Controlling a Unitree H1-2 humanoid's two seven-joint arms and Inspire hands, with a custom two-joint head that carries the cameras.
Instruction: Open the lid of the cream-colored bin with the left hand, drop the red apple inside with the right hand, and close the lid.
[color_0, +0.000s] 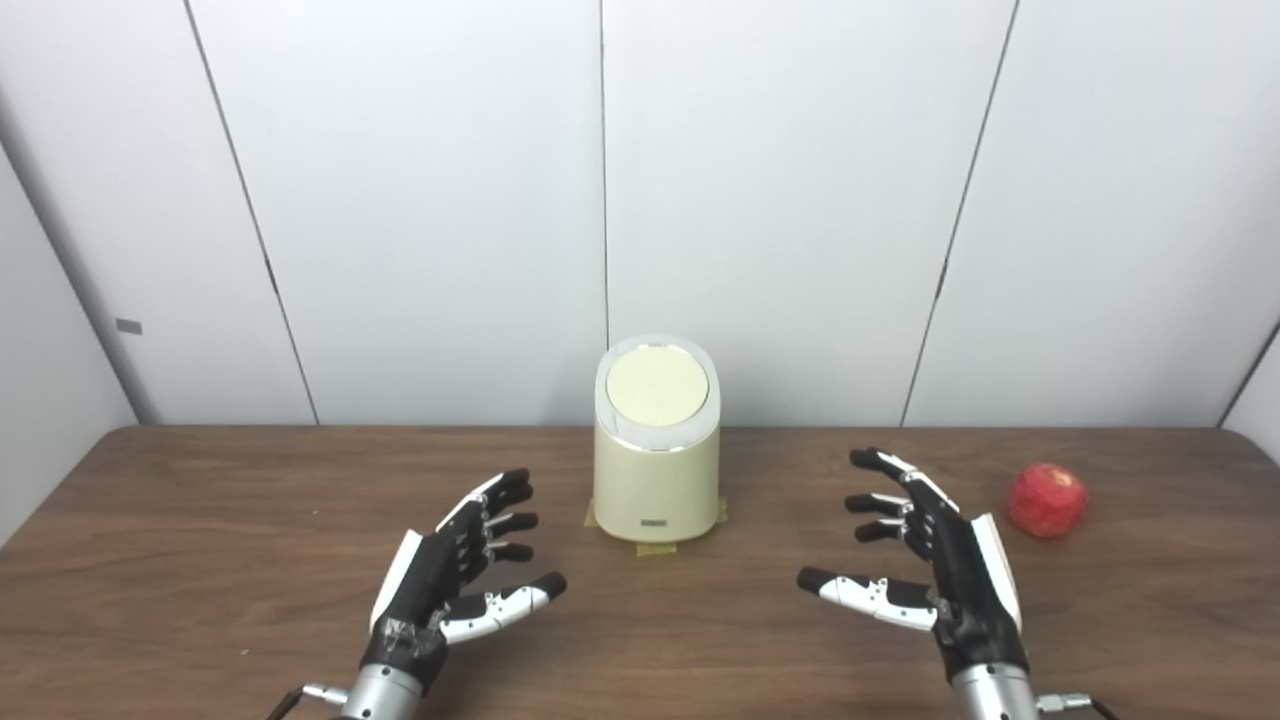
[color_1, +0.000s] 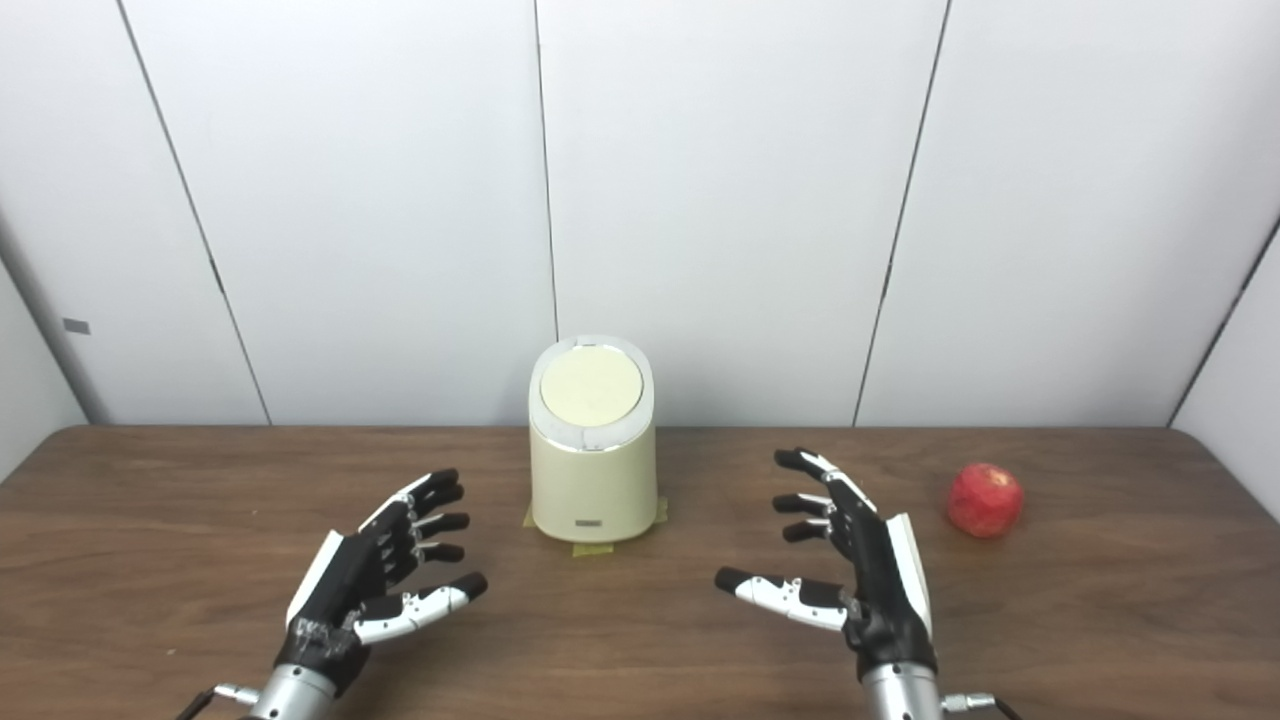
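Left hand and right hand: fingers spread wide, empty. Bin ahead between them, lid shut; apple beyond right hand. Risk: apple rolling if nudged.

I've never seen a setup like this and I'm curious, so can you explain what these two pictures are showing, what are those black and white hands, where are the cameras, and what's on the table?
These are a humanoid robot's own two hands, seen from two cameras set side by side on its head. That is why both pictures show the same scene, shifted a little sideways.

The left hand and the right hand reach in from the bottom edge over a brown wooden table. Both are open, fingers spread, and hold nothing.

In the middle, near the far edge, stands a cream-colored bin with its round lid closed. Strips of tape show at its base. Off to the right lies a red apple, by itself, beyond the right hand and not touching it.

Behind the table is a plain white panelled wall.
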